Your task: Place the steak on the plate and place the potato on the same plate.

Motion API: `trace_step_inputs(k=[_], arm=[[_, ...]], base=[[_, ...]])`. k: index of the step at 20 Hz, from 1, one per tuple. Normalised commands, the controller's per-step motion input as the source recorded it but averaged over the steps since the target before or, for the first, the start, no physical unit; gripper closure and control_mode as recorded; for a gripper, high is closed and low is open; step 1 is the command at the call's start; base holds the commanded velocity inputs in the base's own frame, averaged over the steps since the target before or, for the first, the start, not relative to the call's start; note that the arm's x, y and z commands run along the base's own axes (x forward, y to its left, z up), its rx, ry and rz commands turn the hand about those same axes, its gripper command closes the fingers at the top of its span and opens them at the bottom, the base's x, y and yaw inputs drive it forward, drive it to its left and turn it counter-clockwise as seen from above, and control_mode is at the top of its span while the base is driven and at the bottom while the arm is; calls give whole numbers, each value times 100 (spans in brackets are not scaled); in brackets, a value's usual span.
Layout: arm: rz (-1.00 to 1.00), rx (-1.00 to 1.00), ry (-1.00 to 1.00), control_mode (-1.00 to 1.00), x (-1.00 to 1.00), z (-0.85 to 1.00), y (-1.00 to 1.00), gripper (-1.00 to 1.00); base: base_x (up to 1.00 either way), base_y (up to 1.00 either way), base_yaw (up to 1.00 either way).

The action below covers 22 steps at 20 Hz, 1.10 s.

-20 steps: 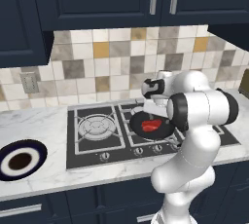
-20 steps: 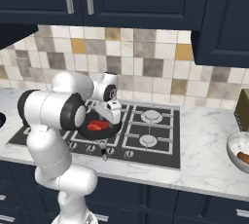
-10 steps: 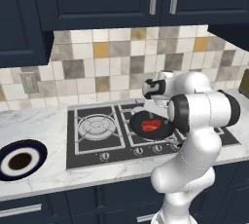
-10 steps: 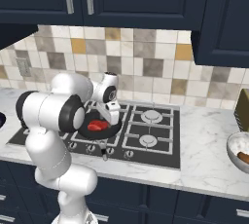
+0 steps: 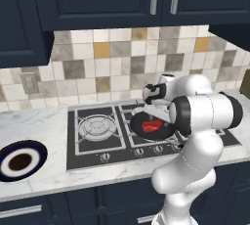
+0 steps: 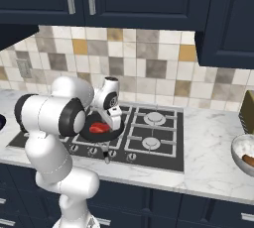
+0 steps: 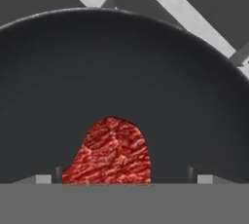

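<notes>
The jaws of the gripper [image 7: 124,179] are spread wide, released, with the flat bright-red raw steak [image 7: 109,152] lying between them in the black frying pan [image 7: 124,77]. The thin slab could be missed if the descent is stopped short.

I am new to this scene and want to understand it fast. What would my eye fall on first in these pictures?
First, the bright red steak lying in the black pan on the stove, with the white arm bent over it. In the hand view the open fingers stand on either side of the steak, not closed on it. The plate lies far to the left on the marble counter.
</notes>
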Motion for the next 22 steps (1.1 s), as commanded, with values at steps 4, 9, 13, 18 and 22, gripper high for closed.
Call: trace_step_inputs(k=[4,9,13,18,22], arm=[[0,0,-6,-100,1,-19,0,-100],[0,0,-8,-100,2,-6,0,-100],[0,0,-8,-100,8,0,0,-100],[-3,0,-3,-100,5,-1,1,-100],[-3,0,-2,-100,4,-6,8,-100]], base=[[0,0,0],[0,0,0],[0,0,0],[0,0,0],[0,0,0]])
